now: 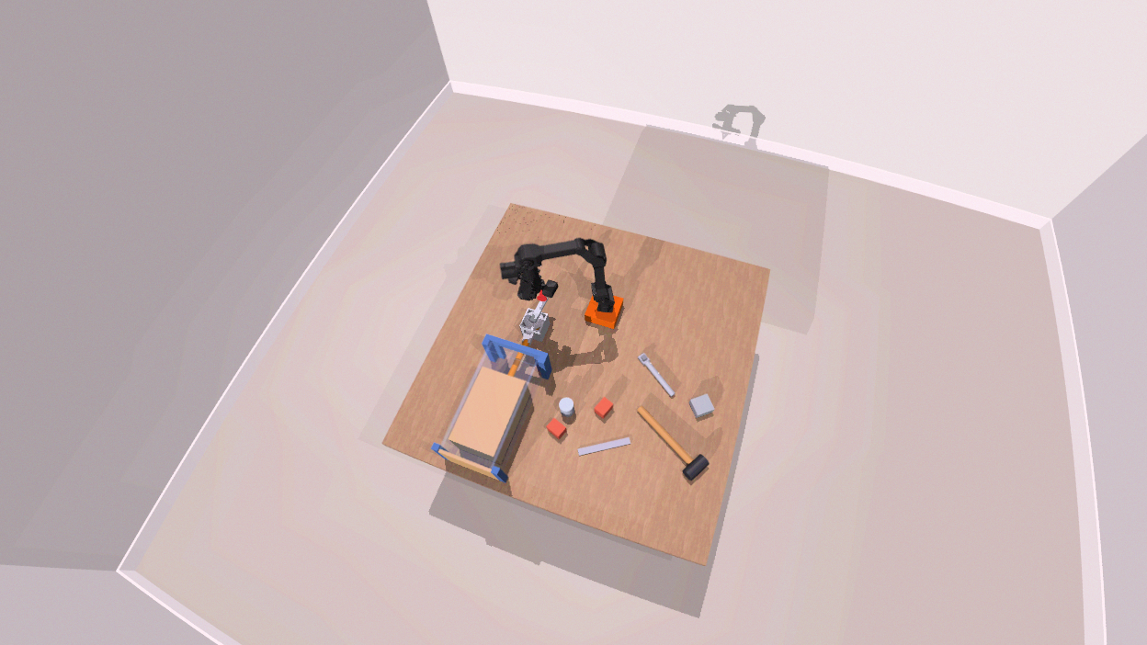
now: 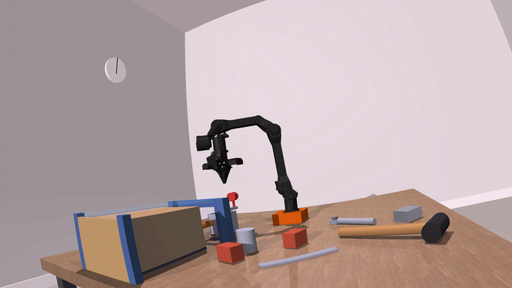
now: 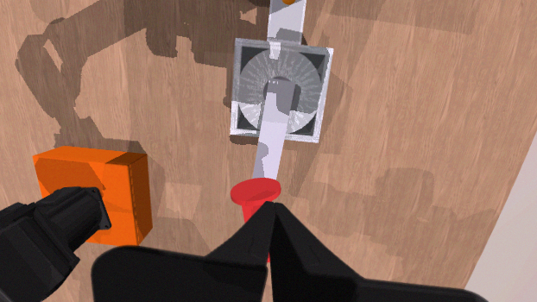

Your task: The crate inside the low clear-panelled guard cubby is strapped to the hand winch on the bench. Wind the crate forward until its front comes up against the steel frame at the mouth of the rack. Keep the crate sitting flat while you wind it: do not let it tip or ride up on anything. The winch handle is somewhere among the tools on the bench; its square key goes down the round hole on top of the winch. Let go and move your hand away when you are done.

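Observation:
My gripper (image 2: 224, 182) (image 3: 272, 210) is shut and empty, pointing down above the red knob of the winch handle. The handle (image 2: 232, 197) (image 3: 271, 147) is seated on top of the hand winch (image 1: 532, 330) (image 3: 249, 75), with its crank arm pointing away from the cubby. The tan crate (image 1: 489, 409) (image 2: 168, 229) sits flat inside the clear-panelled cubby. A gap shows between the crate's front and the blue frame (image 1: 516, 347) (image 2: 225, 222) at the rack mouth. An orange strap (image 1: 516, 367) (image 2: 208, 224) runs through that frame between crate and winch.
The orange arm base (image 1: 603, 312) (image 2: 289, 217) (image 3: 86, 173) stands beside the winch. A white-grey cylinder (image 1: 566, 405), red blocks (image 1: 603, 407) (image 2: 230, 252), a flat bar (image 1: 604, 446), a grey tool (image 1: 657, 375), a grey block (image 1: 701, 404) and a mallet (image 1: 667, 433) lie on the bench.

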Controlling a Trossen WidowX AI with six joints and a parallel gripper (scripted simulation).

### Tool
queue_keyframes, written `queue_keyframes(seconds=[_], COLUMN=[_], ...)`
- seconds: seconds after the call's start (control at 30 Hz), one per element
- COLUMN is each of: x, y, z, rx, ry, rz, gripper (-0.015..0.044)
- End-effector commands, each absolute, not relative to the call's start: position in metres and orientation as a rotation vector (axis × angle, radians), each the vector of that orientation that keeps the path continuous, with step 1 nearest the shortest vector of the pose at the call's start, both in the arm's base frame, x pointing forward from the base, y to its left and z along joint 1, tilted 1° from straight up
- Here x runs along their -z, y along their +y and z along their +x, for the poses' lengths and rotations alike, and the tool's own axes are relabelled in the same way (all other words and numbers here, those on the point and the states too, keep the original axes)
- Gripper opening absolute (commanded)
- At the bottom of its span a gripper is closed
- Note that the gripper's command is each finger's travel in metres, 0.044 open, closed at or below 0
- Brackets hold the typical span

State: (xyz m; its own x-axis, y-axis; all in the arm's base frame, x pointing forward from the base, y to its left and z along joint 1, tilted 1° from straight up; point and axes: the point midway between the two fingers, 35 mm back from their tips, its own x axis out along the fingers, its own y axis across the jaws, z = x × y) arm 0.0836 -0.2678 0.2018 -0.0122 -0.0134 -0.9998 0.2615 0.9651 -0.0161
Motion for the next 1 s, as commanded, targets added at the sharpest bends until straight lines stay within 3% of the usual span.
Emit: queue_keyframes(seconds=[0.0, 0.23, 0.47, 0.77, 0.97], x=[-0.201, -0.201, -0.190, -0.189, -0.184], y=[-0.268, -0.268, -0.256, -0.255, -0.256], z=[0.084, 0.084, 0.038, 0.037, 0.037], rx=[0.219, 0.219, -0.008, -0.016, -0.016], ry=[1.572, 1.572, 1.579, 1.579, 1.579], rz=[0.197, 0.197, -0.035, -0.042, -0.042], gripper=[0.0000, 0.0000, 0.0184, 0.0420, 0.0440])
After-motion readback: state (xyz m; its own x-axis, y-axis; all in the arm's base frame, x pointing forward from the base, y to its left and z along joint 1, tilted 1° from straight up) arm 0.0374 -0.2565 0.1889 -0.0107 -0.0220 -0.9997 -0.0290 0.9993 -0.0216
